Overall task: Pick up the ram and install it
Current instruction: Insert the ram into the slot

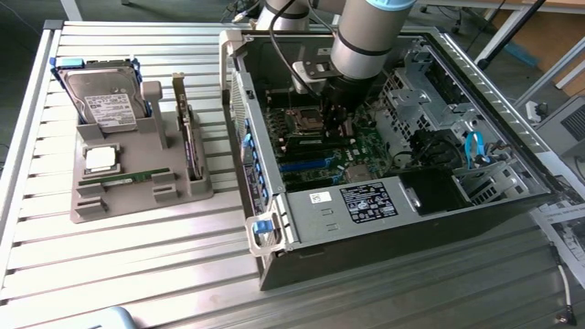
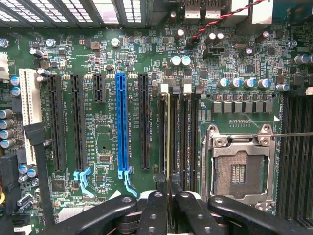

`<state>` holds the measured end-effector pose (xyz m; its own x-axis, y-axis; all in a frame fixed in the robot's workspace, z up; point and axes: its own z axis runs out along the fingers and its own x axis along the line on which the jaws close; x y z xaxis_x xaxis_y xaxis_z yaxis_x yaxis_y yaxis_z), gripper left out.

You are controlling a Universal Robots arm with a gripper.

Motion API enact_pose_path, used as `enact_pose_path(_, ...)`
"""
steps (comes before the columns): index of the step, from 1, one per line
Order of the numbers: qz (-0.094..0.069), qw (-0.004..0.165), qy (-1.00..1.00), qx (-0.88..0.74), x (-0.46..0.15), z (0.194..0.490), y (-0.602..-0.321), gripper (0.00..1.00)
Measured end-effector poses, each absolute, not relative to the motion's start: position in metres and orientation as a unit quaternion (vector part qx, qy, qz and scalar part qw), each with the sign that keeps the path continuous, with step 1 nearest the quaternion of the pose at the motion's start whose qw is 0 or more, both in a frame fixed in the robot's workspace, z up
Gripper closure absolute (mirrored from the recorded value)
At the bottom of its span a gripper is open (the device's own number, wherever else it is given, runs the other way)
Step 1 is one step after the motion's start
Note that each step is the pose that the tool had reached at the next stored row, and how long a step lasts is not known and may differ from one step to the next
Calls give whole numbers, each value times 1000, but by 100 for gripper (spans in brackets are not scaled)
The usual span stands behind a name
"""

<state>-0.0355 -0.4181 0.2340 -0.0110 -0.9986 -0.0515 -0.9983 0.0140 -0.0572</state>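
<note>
My gripper [image 2: 169, 196] is down inside the open computer case [image 1: 302, 212], over the motherboard. Its black fingers [image 2: 155, 208] are shut on the ram [image 2: 168, 142], which I see edge-on as a thin yellowish line. The ram stands in line with one of the black memory slots, between the white latches and right beside the processor socket [image 2: 238, 169]. Whether it sits fully in the slot I cannot tell. In the exterior view the gripper [image 1: 336, 115] hangs below the arm, just above the board. Another green stick [image 1: 123, 179] lies in the grey holder [image 1: 137, 202] outside the case.
The grey holder also carries a hard drive [image 1: 108, 103], a square silver processor chip [image 1: 101, 159] and an upright card with a metal bracket [image 1: 188, 130]. A blue expansion slot [image 2: 122, 122] and several black ones lie beside the memory slots. A blue cable [image 1: 473, 147] hangs by the drive cage.
</note>
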Motion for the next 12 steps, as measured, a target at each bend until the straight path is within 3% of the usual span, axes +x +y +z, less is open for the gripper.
enact_pose_path(12, -3, 38, 711, -702, -36, 240, -418, 87)
